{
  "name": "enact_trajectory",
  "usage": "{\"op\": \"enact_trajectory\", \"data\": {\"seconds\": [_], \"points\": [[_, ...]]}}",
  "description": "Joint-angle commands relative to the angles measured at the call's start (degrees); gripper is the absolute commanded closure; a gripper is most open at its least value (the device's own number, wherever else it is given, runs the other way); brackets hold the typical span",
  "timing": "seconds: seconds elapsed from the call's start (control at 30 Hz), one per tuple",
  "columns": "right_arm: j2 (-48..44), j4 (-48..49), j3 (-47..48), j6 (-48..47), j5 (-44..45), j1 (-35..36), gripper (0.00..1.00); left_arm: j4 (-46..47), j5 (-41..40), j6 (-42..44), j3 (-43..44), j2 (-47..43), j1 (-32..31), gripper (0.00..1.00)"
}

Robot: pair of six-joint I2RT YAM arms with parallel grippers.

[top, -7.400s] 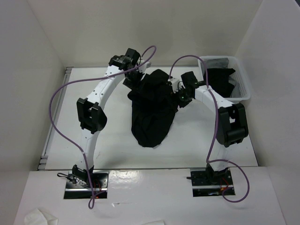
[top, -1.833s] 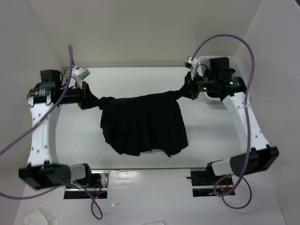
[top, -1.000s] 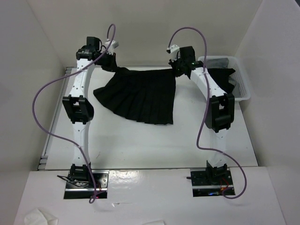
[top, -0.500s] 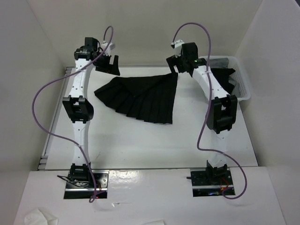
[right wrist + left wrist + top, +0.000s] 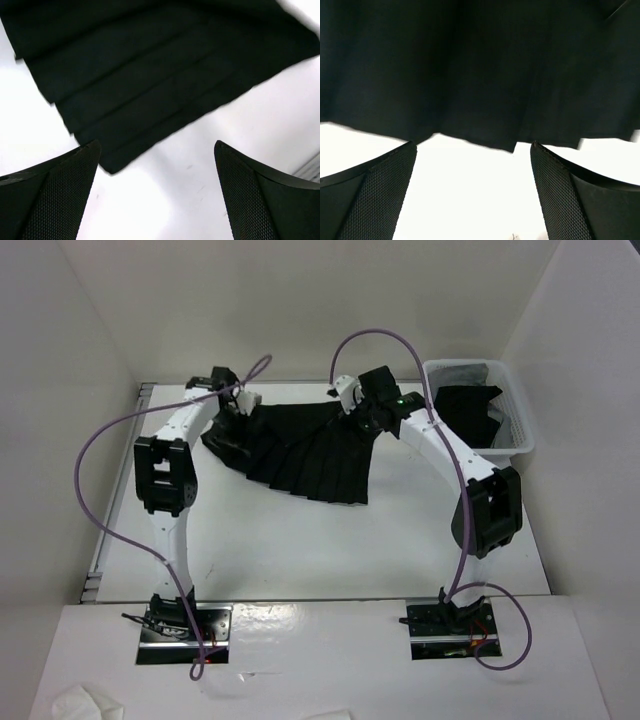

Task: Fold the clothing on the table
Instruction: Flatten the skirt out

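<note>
The clothing is a black pleated skirt (image 5: 305,452) spread flat on the far half of the white table (image 5: 300,550). My left gripper (image 5: 233,416) hovers over the skirt's left end, open and holding nothing. My right gripper (image 5: 362,416) hovers over its right end, also open and empty. In the left wrist view the skirt (image 5: 480,65) fills the upper half, its edge just beyond the open left gripper (image 5: 472,175). In the right wrist view the skirt's pleats (image 5: 150,65) lie ahead of the open right gripper (image 5: 155,182), with bare table between the fingers (image 5: 55,195).
A white plastic bin (image 5: 520,445) with more black clothing (image 5: 470,412) stands at the far right. White walls enclose the table on the left, back and right. A metal rail (image 5: 112,500) runs along the left edge. Purple cables loop above both arms.
Both grippers opened and let go of the skirt's far corners, and it dropped flat. The left arm then moved lower and the right arm higher over the skirt's ends.
</note>
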Motion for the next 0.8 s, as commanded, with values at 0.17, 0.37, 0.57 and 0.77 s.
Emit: {"op": "enact_trajectory", "data": {"seconds": [0.17,0.37,0.57,0.77], "points": [[-0.52,-3.56,-2.15,-0.21,0.12,1.38,0.02,19.03,-9.58,-2.73,-21.81,-12.44,-4.09,0.00],[0.08,-4.08,-2.67,-0.21,0.12,1.38,0.02,31.96,-9.60,-4.67,-30.82,-20.44,-4.10,0.00],[0.61,-4.08,-2.67,-0.21,1.17,1.38,0.02,38.29,-8.37,-5.81,-34.68,-22.74,-5.33,0.00],[0.62,-4.61,-2.67,-0.21,3.19,1.38,0.02,43.47,-8.37,-4.05,-35.92,-18.88,-7.96,0.00]]}}
